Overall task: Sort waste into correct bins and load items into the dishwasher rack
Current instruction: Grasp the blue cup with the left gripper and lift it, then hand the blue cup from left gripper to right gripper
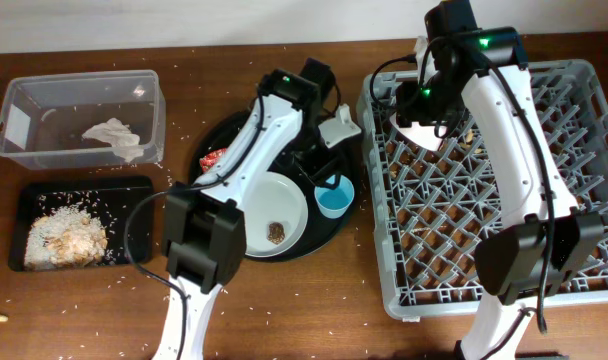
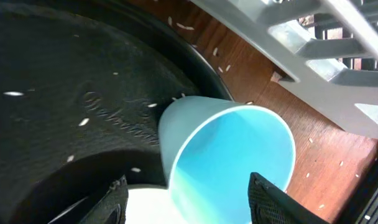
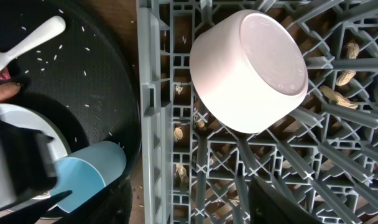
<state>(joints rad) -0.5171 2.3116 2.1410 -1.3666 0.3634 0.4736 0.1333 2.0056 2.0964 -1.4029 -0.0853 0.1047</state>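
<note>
Brown wooden table (image 1: 314, 310), with loose rice grains scattered across it.

Progress, judged from the layout: roughly mid-task.
- Done: the crumpled white napkin (image 1: 114, 137) lies in the clear plastic tub (image 1: 79, 80), far left.
- Done: rice and brownish scraps (image 1: 66, 240) are heaped in the flat black tray (image 1: 84, 188), near left.
- Done: the cream bowl (image 3: 248, 68) sits upside down, base up, in the far-left corner of the grey rack (image 1: 404, 300).
- Left: the pale plate (image 1: 279, 205) is on the round black tray (image 2: 64, 74) and carries a small brown scrap (image 1: 276, 232).
- Left: the red wrapper (image 1: 214, 158) lies at that tray's left side and the white fork (image 3: 36, 36) at its far side.
- Left: the light-blue cup (image 2: 232, 155) is at the tray's right edge, near the rack wall.

Left gripper (image 2: 193, 196): fingers spread, one over the cup's mouth and the other outside its wall, with a gap showing on one side and no pinch seen. The step in hand is probably the cup pickup.

Right gripper (image 1: 429, 115): hangs over the bowl, which lies free of it. Both fingers show in the wrist view, spread apart.

Materials:
- Cup: thin, smooth and tapered, tilted with its mouth toward the wrist camera.
- Bowl: glossy and round, with a flat base.
- Rack: rigid moulded lattice with pegs; peanut-like husks (image 3: 344, 78) show beneath it.
- Round tray: matte, pebbled.
</note>
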